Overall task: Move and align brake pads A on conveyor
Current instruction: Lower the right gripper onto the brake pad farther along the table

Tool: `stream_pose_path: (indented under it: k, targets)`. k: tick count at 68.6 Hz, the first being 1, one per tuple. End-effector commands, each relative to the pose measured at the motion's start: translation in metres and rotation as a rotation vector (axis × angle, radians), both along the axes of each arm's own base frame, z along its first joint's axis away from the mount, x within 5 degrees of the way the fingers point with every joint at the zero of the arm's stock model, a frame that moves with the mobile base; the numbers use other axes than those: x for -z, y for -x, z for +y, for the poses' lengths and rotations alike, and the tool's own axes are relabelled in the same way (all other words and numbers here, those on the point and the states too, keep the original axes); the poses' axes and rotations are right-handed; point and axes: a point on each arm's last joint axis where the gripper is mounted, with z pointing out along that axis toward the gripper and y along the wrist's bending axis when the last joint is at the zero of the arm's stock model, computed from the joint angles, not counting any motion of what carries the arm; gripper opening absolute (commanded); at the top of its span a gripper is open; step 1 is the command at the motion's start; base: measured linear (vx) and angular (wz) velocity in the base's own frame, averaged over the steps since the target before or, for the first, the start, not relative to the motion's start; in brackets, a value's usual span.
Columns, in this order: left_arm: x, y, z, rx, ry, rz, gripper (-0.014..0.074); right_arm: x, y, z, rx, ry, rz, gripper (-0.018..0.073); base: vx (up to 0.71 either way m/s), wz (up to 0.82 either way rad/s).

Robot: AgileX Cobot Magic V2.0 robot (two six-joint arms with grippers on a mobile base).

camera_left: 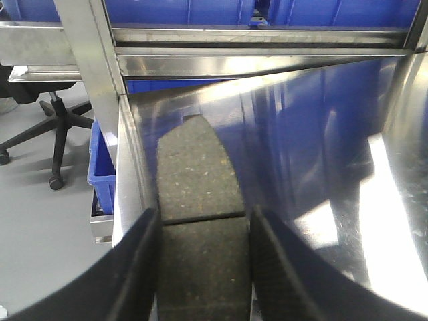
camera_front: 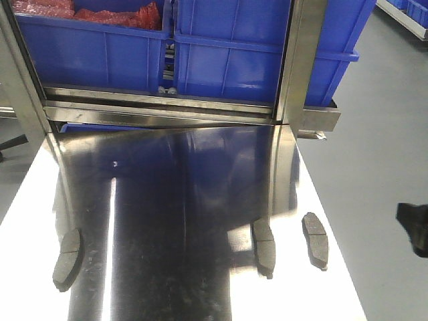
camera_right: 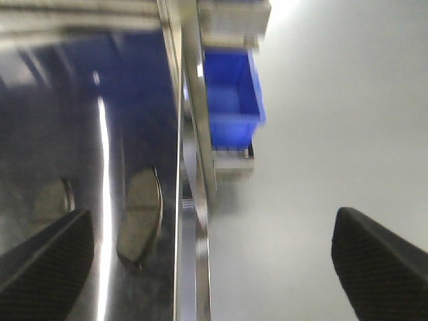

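Three brake pads A lie on the shiny steel conveyor [camera_front: 167, 200]: one at the left edge [camera_front: 67, 257], one right of centre [camera_front: 264, 247] and one near the right edge [camera_front: 315, 249]. In the left wrist view my left gripper [camera_left: 204, 214] is nearly closed, and the left pad [camera_left: 194, 180] shows lengthwise between its fingers. That gripper is outside the front view. My right gripper [camera_right: 210, 224] is wide open, hanging over the conveyor's right edge and the floor, beside the rightmost pad [camera_right: 139, 214]. It shows as a dark shape [camera_front: 414, 227].
Blue bins [camera_front: 234, 53] sit on a steel rack at the back of the conveyor, one holding red bags [camera_front: 120, 15]. A steel post [camera_front: 301, 60] rises at the back right. An office chair [camera_left: 53, 127] stands on the grey floor to the left.
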Motion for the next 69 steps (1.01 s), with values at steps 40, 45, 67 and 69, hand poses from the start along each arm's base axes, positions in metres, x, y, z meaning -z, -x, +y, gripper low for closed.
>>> stream_pose_path:
  k: [40,45,67,69]
  targets:
    - [-0.018,-0.002,0.000,-0.008,0.012,-0.120,0.0072,0.052,-0.148,0.029,-0.095,-0.063,0.533,0.0633,0.00,0.00]
    - [-0.018,-0.002,0.000,-0.008,0.012,-0.120,0.0072,0.058,-0.157,0.041,-0.127,-0.050,0.560,0.0624,0.00,0.00]
    - [-0.018,-0.002,0.000,-0.008,0.012,-0.120,0.0072,0.090,-0.188,0.066,-0.117,-0.023,0.653,0.0613,0.00,0.00]
    - [-0.018,-0.002,0.000,-0.008,0.012,-0.120,0.0072,0.092,-0.190,0.066,-0.118,-0.022,0.661,0.0611,0.00,0.00]
